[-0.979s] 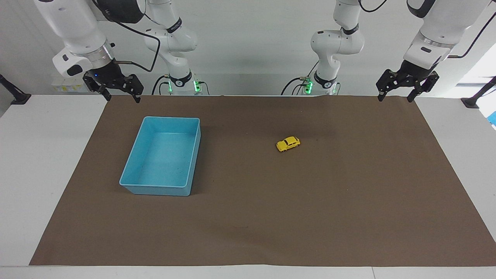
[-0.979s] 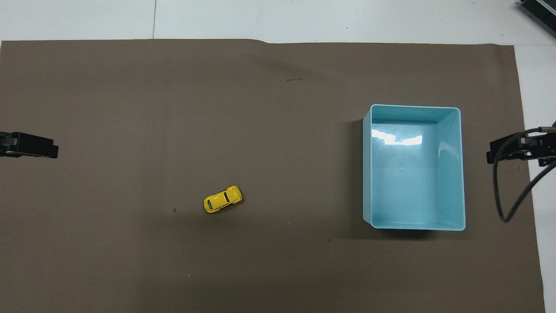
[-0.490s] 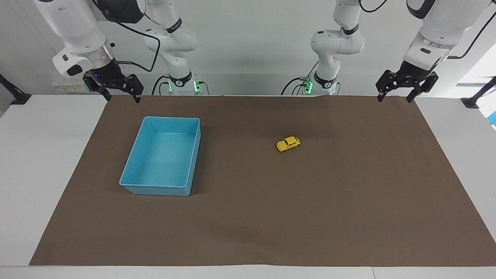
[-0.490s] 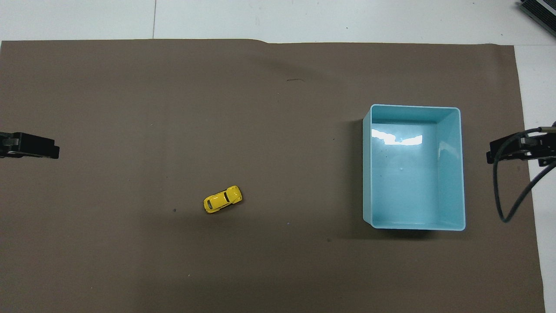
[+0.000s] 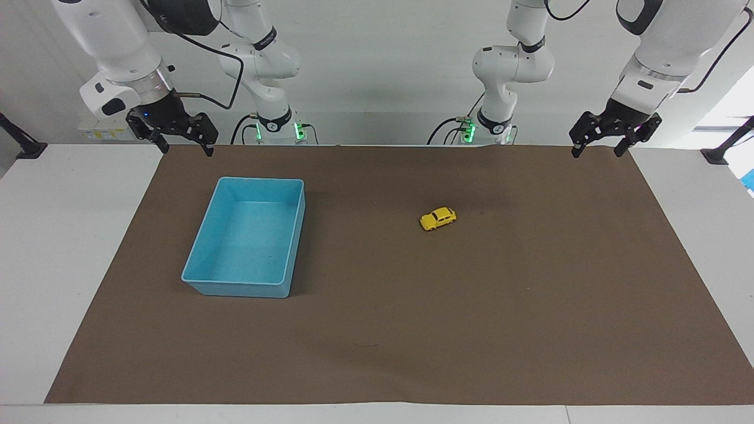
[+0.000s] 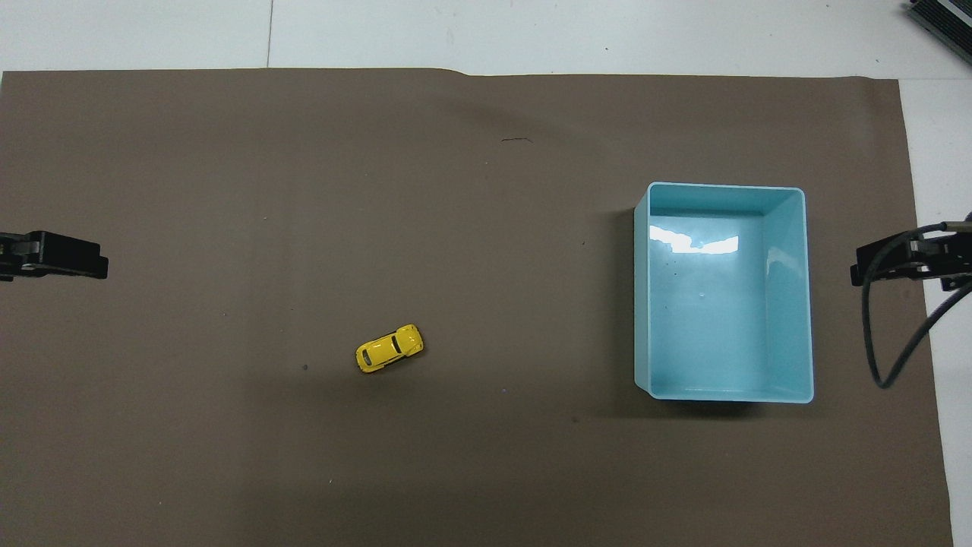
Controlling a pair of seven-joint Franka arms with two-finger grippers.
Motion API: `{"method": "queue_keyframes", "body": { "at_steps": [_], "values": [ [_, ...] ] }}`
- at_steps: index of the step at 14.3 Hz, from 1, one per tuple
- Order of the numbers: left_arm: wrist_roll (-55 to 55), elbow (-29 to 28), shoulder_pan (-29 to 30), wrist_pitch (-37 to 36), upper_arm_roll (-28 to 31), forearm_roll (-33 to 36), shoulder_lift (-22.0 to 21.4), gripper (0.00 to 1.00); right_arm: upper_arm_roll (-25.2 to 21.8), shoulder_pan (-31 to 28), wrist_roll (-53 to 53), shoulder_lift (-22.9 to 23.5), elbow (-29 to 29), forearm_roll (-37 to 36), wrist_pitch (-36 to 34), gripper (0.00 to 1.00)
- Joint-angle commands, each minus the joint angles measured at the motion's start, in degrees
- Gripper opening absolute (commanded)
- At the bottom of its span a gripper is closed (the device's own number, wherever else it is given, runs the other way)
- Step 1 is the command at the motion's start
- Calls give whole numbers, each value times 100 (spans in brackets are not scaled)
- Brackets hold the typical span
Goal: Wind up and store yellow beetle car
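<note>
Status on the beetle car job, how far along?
Nothing done yet. The yellow car sits on the brown mat, apart from the empty blue bin. Left gripper and right gripper hang open, holding nothing. Left: grasp, wind, store.

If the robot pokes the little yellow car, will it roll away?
Probably: the car stands on its wheels on the flat mat, so a nudge may roll it. It looks tiny and hard, so likely light and stiff. Its rounded body might slip between fingers.

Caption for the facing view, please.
Yellow beetle car sits on the brown mat beside the blue bin; both grippers hang open, apart.
</note>
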Motion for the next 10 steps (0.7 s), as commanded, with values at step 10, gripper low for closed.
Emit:
{"method": "queue_keyframes", "body": {
  "at_steps": [10],
  "values": [
    [-4658,-561,139,116,-35,-81,-118,100,23,-27,-4,0,16,21,-39,100]
  ]
}}
